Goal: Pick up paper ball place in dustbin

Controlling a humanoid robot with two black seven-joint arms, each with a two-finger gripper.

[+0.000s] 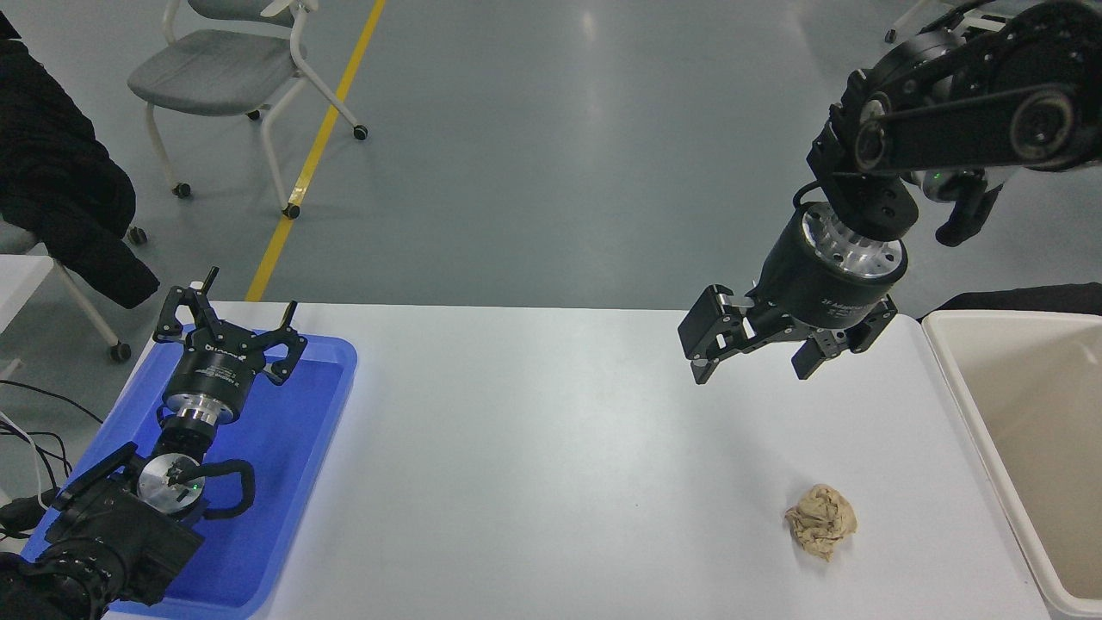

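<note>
We see the bench (534, 430), the dustbin (956, 379) at its right edge, our right hand (758, 362) open in the air, our left hand (228, 323) open over a blue tray (293, 465), and the paper ball (820, 519) lying near the dustbin

We take the white table (534, 448) as our landmark. At its left end lies a shallow blue tray (293, 448). Beyond its far left corner we see a grey chair (225, 73) on castors, a yellow floor line (314, 155) beside it, and a black jacket (60, 181) further left.
</note>
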